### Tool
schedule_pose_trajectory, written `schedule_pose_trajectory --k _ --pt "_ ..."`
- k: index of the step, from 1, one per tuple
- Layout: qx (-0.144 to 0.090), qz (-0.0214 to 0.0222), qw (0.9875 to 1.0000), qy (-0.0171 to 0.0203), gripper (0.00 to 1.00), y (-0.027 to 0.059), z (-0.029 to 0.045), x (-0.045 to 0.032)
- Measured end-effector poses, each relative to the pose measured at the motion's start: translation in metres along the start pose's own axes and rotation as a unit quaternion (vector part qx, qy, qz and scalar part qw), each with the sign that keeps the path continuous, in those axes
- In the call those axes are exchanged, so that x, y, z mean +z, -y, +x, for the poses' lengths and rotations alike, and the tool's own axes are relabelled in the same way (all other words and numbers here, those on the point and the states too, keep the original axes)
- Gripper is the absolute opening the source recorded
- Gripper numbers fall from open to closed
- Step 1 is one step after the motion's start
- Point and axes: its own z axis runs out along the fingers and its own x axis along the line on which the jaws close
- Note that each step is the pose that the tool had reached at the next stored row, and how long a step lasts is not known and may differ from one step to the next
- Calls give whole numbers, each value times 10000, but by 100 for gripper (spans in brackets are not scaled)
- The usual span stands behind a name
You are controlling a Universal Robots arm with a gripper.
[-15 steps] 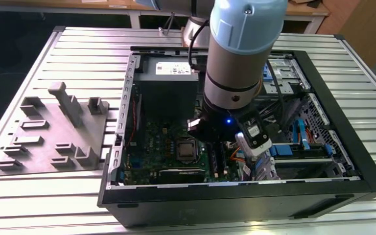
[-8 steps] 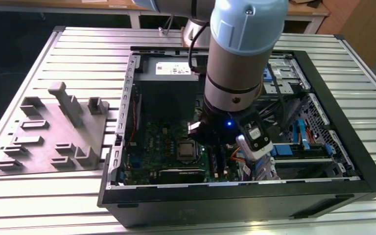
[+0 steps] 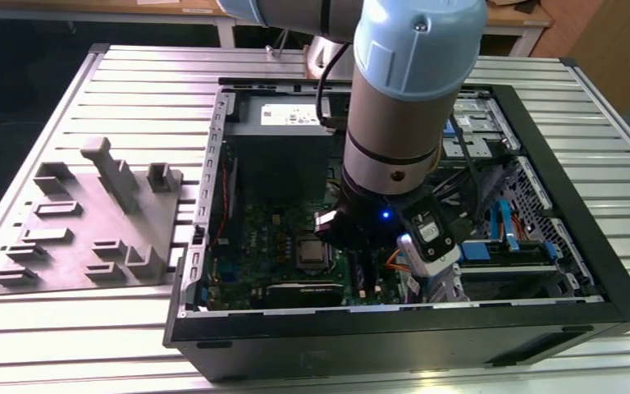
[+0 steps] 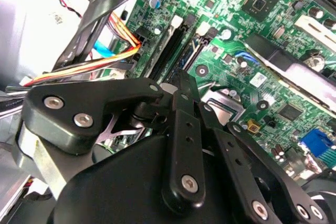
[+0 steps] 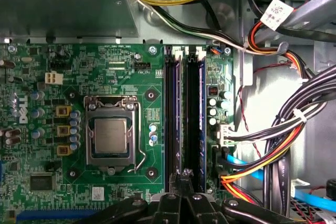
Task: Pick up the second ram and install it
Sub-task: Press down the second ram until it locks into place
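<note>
The second ram [image 5: 179, 114] appears in the first wrist view only edge-on, as a long, thin, dark strip with a blue-violet sheen. It stands in one of the long black plastic slots [image 5: 171, 114] near the cable-side edge of the green motherboard [image 5: 105, 66]. Its chips and flat faces are hidden, and I cannot tell how deep it sits. A second, bluer strip [image 5: 201, 114] runs parallel in a neighbouring slot, closer to that same edge. The black gripper [image 5: 184, 174] hangs over the near end of these slots. In both wrist views its fingertips [image 4: 181, 85] are drawn together with no real gap, and nothing can be seen clamped between them. I cannot tell whether the tips touch the strip. Beside the slots, toward the middle of the board, lies the square silver processor in its metal socket frame [image 5: 111, 135]. On the other side, past the board's edge, a bundle of red, yellow, orange and black cables [image 5: 262, 166] crosses the case floor. A grey metal box [image 5: 63, 3] sits beyond the far edge of the board. In the exterior view the pale blue and grey arm [image 3: 403, 123] reaches down into the open black computer case [image 3: 577, 238]. The case lies on a slatted metal table [image 3: 129, 82], with a grey moulded fixture plate [image 3: 85, 222] near the table's edge on the exterior view's left.
</note>
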Motion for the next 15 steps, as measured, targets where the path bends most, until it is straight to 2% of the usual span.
schedule_pose_trajectory --k 15 --pt "-1 1 10000 0 10 3 3 87"
